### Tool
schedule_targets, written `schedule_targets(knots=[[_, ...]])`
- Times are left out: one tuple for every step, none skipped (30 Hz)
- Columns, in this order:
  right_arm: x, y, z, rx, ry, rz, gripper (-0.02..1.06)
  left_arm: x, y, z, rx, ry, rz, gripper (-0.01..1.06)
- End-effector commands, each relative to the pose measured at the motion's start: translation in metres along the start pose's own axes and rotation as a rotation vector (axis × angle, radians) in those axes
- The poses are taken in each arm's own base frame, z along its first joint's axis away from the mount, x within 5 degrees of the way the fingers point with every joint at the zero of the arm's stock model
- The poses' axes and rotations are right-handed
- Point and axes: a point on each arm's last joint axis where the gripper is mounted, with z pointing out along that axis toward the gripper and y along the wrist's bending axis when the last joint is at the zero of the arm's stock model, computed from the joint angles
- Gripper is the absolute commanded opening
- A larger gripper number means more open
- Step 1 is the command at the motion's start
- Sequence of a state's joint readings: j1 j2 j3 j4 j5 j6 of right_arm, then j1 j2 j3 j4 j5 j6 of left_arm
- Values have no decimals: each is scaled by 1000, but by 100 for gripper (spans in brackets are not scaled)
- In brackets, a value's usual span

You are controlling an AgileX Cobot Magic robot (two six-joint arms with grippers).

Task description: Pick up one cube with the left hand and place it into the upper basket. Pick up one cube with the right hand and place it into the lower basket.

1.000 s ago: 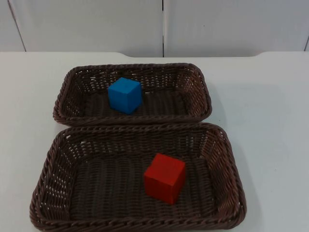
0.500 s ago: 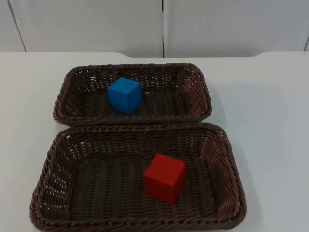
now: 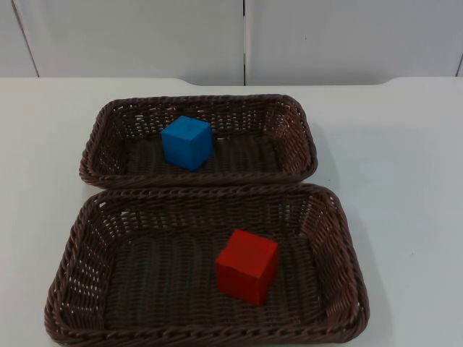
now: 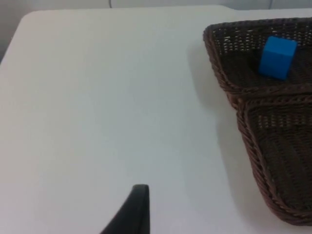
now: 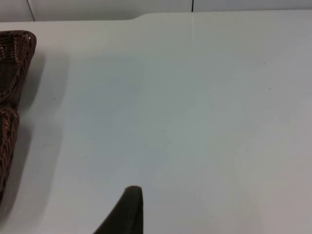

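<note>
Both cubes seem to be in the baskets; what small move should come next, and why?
Probably none beyond keeping both arms parked: the blue cube lies in the upper basket, the red cube in the lower basket, and no cube lies on the table.

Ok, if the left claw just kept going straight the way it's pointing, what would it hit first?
Probably the bare white table; the left claw points onto it, with the upper basket off to one side.

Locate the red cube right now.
In the top view the red cube lies on the floor of the lower basket, right of its centre. The blue cube sits apart in the upper basket.
</note>
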State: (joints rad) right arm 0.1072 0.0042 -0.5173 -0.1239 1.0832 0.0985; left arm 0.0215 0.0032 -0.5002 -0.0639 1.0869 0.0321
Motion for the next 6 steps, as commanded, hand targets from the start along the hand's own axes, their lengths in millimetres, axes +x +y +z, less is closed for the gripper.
schedule_targets(knots=[[0, 0, 0, 9, -8, 0, 105, 0, 0, 1, -27, -10, -14, 105], [0, 0, 0, 9, -8, 0, 105, 0, 0, 1, -41, -10, -21, 105], [0, 0, 0, 9, -8, 0, 105, 0, 0, 1, -41, -10, -21, 105], [0, 0, 0, 9, -8, 0, 105, 0, 0, 1, -53, -11, -28, 105], [0, 0, 0, 9, -8, 0, 105, 0, 0, 1, -64, -11, -34, 105], [0, 0, 0, 9, -8, 0, 105, 0, 0, 1, -72, -11, -38, 105]])
